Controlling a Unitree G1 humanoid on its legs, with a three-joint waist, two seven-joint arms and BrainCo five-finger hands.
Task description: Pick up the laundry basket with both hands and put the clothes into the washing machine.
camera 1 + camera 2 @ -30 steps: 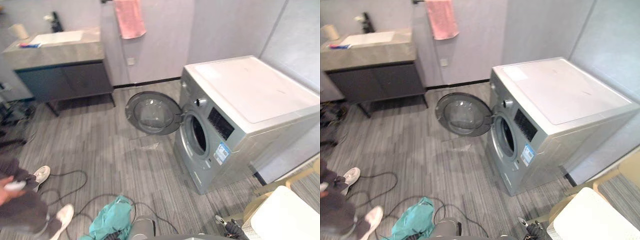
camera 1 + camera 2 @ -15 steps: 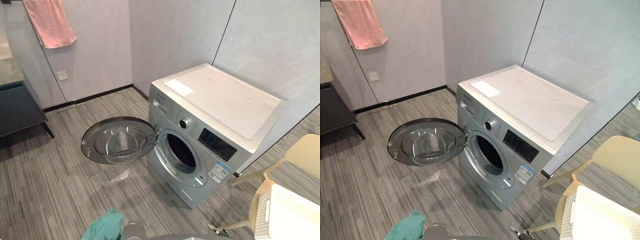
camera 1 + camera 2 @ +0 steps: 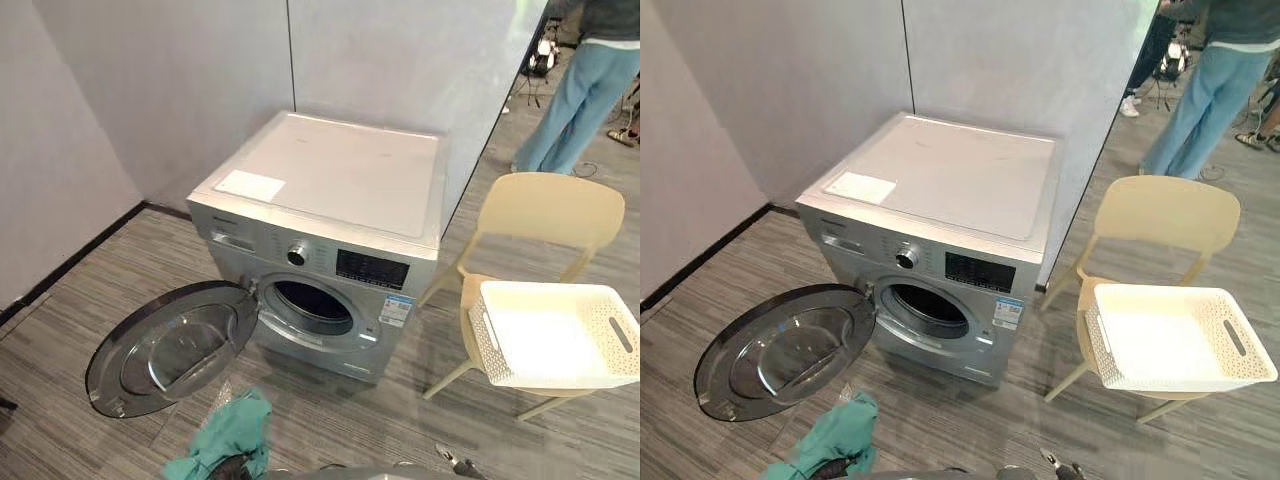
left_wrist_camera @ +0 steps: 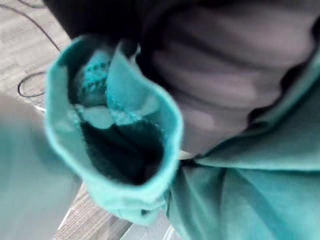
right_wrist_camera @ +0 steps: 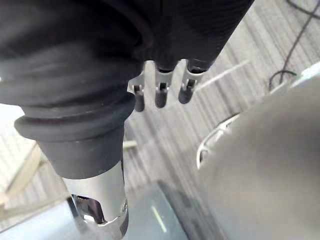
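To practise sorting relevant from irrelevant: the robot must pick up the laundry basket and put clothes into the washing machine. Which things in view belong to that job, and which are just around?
Job:
washing machine
its open door
white laundry basket
teal garment

Just around:
beige chair under the basket
person behind

Bright, even light from above; the washing machine [image 3: 340,170] top carries a soft sheen. Faint, diffuse shadows sit under the chair [image 3: 545,210] and the open door [image 3: 165,350].
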